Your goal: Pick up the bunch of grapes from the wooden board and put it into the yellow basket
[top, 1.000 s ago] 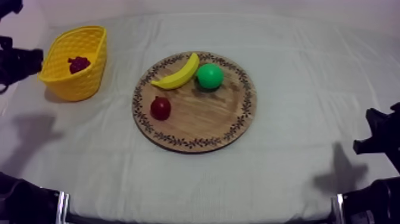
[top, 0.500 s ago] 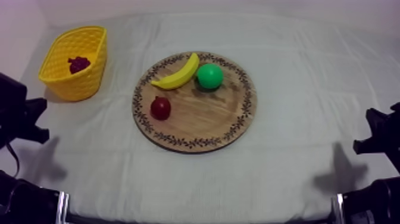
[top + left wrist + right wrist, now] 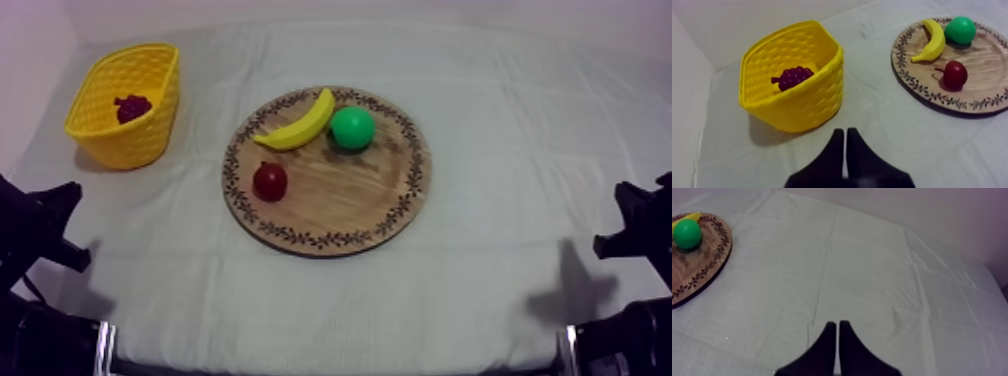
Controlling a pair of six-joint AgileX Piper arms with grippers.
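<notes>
Grapes [image 3: 792, 77]: inside basket [image 3: 797, 107], long axis roughly 9 to 3 o'clock
Basket: 10 o'clock from board [image 3: 340, 205]
Left gripper [image 3: 845, 131]: narrow, empty
Right gripper [image 3: 836, 323]: narrow, empty

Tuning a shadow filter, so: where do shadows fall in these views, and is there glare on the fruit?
Top view: faint arm shadows on the cloth near both lower corners, no strong glare on the banana or green fruit. Left wrist view: the basket throws a soft shadow at its base, toward the left hand. Right wrist view: cloth evenly lit, creases faintly shaded.
</notes>
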